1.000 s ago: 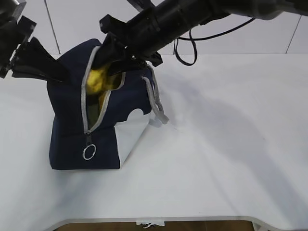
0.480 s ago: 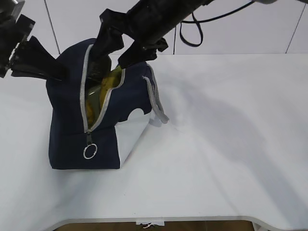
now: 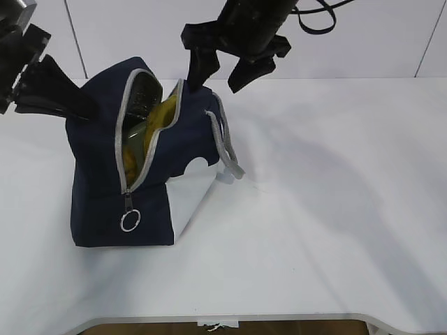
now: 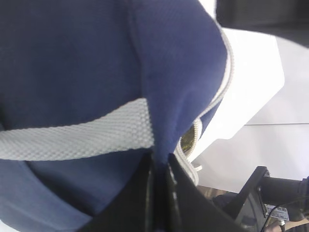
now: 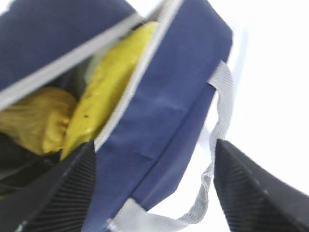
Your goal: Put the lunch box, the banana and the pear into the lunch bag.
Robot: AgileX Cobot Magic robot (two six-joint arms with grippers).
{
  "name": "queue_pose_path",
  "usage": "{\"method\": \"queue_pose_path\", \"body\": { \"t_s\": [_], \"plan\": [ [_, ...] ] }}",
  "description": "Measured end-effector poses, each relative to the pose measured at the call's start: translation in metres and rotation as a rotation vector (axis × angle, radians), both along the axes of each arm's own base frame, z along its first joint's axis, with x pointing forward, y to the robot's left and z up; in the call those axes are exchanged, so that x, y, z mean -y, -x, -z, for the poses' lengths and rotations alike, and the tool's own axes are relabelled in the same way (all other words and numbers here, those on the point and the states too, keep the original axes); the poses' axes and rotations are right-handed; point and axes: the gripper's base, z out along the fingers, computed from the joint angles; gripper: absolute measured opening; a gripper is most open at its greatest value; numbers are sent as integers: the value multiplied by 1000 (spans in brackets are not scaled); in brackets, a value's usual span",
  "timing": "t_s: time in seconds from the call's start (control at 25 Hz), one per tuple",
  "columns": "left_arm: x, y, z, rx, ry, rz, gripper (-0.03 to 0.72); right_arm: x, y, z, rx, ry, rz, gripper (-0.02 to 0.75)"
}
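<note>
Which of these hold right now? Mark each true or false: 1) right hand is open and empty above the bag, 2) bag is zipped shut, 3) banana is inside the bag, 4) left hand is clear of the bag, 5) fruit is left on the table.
1) True. The right hand is open, holds nothing and hangs above the lunch bag.
2) False. The zipper gapes open; its ring pull hangs low at the front.
3) True. The banana lies inside the opening, beside the pear.
4) False. The left hand is shut on the lunch bag's fabric.
5) False. No fruit shows on the table.
</note>
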Motion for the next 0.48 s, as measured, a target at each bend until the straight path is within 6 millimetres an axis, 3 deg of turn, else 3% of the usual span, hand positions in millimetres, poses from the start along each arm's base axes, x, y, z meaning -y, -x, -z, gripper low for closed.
{"method": "queue_pose_path", "body": {
  "t_s": [0.24, 0.36, 0.4, 0.48],
  "plan": [
    [0, 0, 0, 0, -2, 1, -6, -4, -10, 32, -65, 27, 7, 582],
    [0, 0, 0, 0, -4, 1, -6, -5, -12, 38, -77, 29, 14, 573],
    [0, 0, 0, 0, -4, 1, -6, -5, -12, 40, -81, 31, 14, 557],
    [0, 0, 0, 0, -4, 1, -6, -5, -13, 44, -88, 34, 14, 452]
  ]
}}
